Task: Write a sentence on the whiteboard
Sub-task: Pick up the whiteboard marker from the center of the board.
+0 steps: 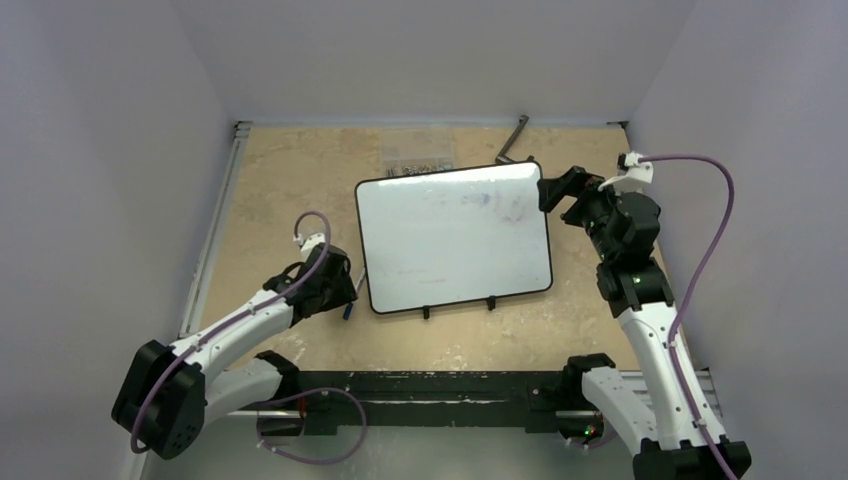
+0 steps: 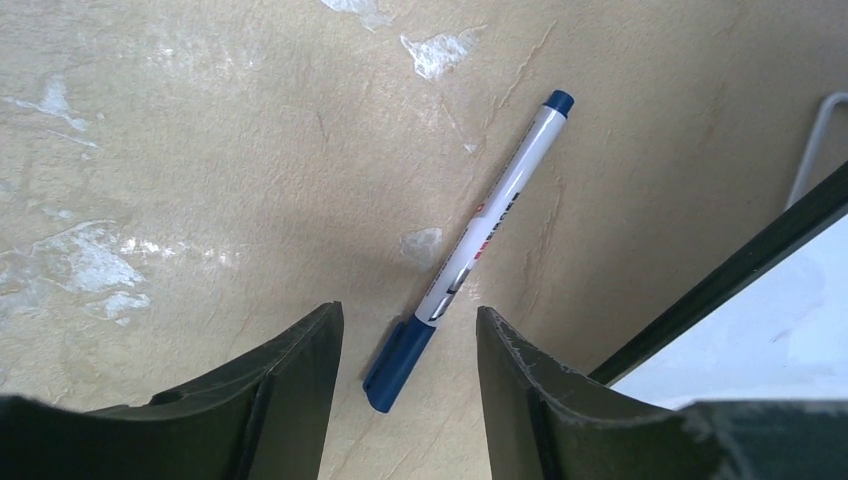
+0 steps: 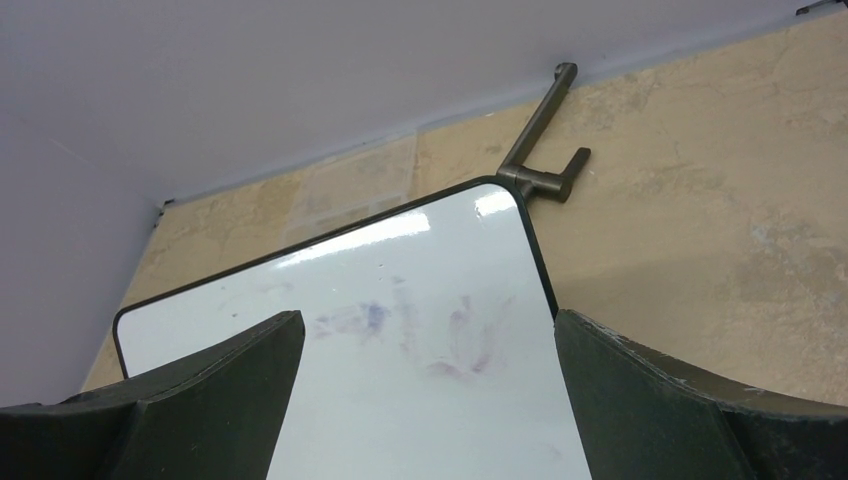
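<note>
The whiteboard (image 1: 455, 235) is propped up on a stand on the counter (image 1: 290, 190), without a sentence, only a faint purple smudge (image 3: 450, 345). The capped marker (image 2: 470, 250) is lying just left of its near left corner, ungripped between the parted left fingers (image 2: 290, 400). The right fingers (image 3: 640, 400) are spread wide at the far right corner, empty. Were the left fingers closed off-centre, the slanted marker could be rolled away or pinched by its cap.

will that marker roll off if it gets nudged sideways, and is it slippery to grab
It might roll a little: the marker has a slim round barrel lying flat on the table, but the clip on its cap could stop it. Its glossy plastic looks a bit slippery, so a mid-barrel grip seems safer. It looks stiff and light, unlikely to bend.
</note>
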Tool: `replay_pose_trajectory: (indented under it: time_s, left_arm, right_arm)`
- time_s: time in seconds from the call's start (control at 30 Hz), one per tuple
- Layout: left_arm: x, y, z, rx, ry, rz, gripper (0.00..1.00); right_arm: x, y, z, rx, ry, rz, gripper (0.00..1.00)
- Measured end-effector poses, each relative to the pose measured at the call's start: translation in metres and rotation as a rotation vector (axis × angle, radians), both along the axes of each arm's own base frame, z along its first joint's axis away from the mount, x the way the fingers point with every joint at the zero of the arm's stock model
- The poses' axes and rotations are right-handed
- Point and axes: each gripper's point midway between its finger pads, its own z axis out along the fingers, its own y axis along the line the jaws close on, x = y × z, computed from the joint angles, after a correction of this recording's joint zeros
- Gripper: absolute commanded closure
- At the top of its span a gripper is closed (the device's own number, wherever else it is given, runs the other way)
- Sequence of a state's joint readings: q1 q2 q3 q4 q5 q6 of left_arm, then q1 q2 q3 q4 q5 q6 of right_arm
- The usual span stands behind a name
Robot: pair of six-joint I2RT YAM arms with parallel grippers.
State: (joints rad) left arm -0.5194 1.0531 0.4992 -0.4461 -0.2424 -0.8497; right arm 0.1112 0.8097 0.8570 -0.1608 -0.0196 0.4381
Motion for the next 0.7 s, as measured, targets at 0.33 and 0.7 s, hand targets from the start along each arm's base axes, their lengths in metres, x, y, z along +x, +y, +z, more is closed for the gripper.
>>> replay_pose_trajectory:
  time_s: [0.33, 0.7]
  left_arm:
    - [-0.009, -0.004, -0.02, 0.059, 0.072, -0.034, 0.62]
    - [-0.002, -0.005, -0.022, 0.116, 0.083, -0.009, 0.85]
  right_arm:
    - [0.001, 0.002, -0.006, 0.009, 0.009, 0.006, 0.01]
    - [0.003, 0.005, -0.011, 0.01, 0.018, 0.024, 0.01]
